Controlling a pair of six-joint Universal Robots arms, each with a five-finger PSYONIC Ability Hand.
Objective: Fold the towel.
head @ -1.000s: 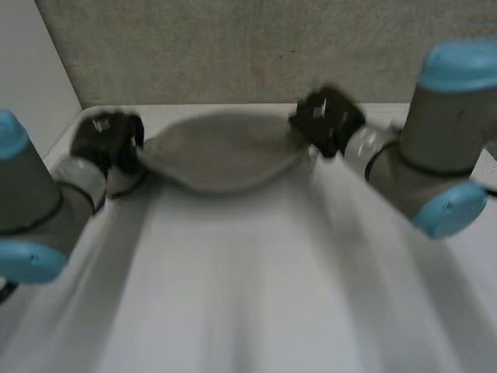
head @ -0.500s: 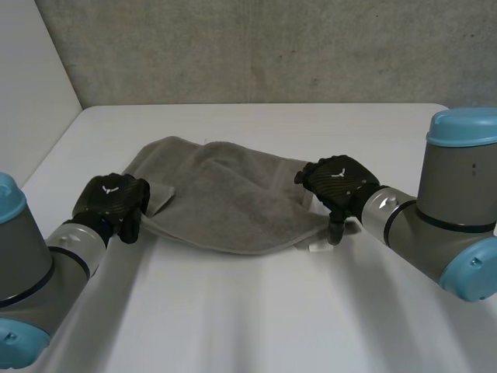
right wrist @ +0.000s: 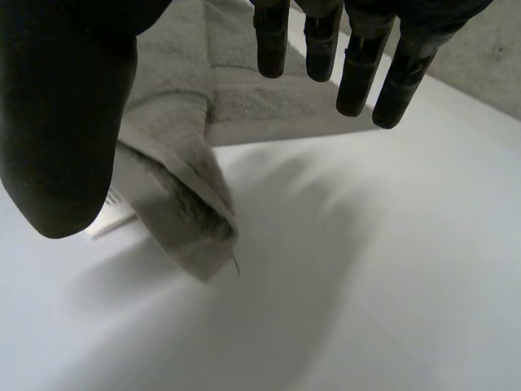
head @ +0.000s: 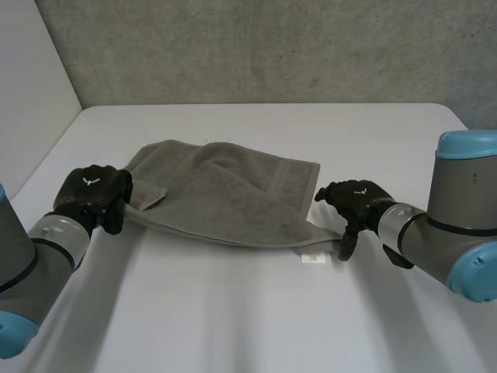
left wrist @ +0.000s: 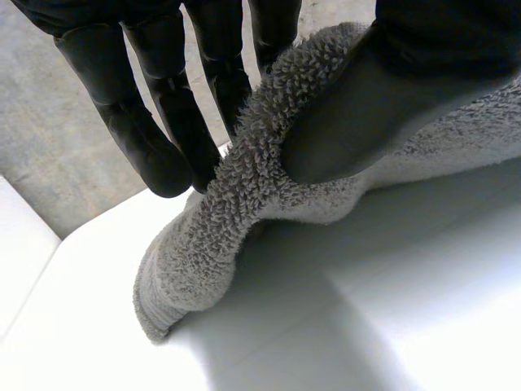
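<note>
Grey terry towel, mid white surface | left hand, 9 o'clock, pinching edge; corner hidden | right hand, 4 o'clock, released beside towel's corner.

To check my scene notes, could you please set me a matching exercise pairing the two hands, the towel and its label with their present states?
Things:
1. left hand
2. right hand
3. towel
4. label

States:
A. white, on the table at the towel's corner
B. open, fingers straight, holding nothing
C. grey, partly doubled over
D. pinching the towel near a corner

Pairs: 1-D, 2-B, 3-C, 4-A
</note>
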